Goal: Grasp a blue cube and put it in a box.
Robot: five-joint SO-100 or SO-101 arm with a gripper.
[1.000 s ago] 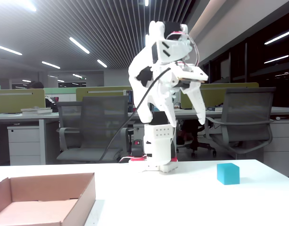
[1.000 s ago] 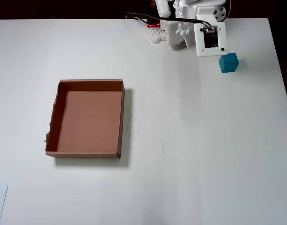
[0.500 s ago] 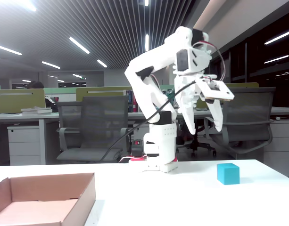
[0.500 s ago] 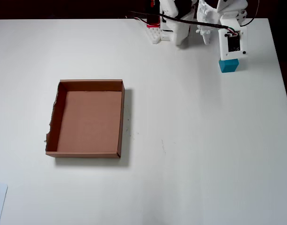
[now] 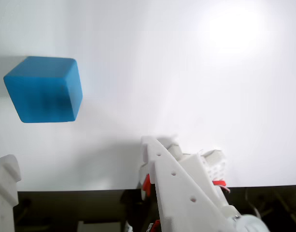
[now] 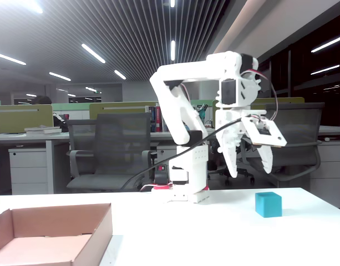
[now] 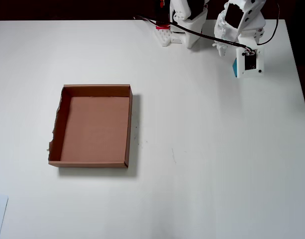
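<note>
1. The white 3D-printed arm (image 6: 186, 111) is raised off its base (image 6: 186, 191) at the far edge of the white table (image 7: 202, 149). In the fixed view the upper link runs near-horizontal toward the right, and the wrist bends so the gripper points down.
2. The white two-finger gripper (image 6: 250, 166) hangs in the air above the table, not touching anything. Its tips sit above and slightly left of the small teal-blue cube (image 6: 268, 204) in the fixed view.
3. Jaws stand spread apart with a clear gap and nothing between them. The wrist view shows one finger (image 5: 186, 193) at bottom centre and the other finger's tip (image 5: 5, 186) at the bottom left edge.
4. The cube sits flat on the table, to the right of the base in the fixed view. In the wrist view the cube (image 5: 44, 89) is at upper left, clear of both fingers.
5. In the overhead view the wrist-mounted camera block covers most of the cube (image 7: 234, 67); only a sliver of teal shows at its left edge.
6. The shallow brown cardboard box (image 7: 128, 124) lies open and empty on the left half of the table in the overhead view, well apart from cube and arm. The fixed view shows the box (image 6: 103, 230) at lower left.
7. A black cable (image 6: 153, 160) runs from the arm down behind the base.
</note>
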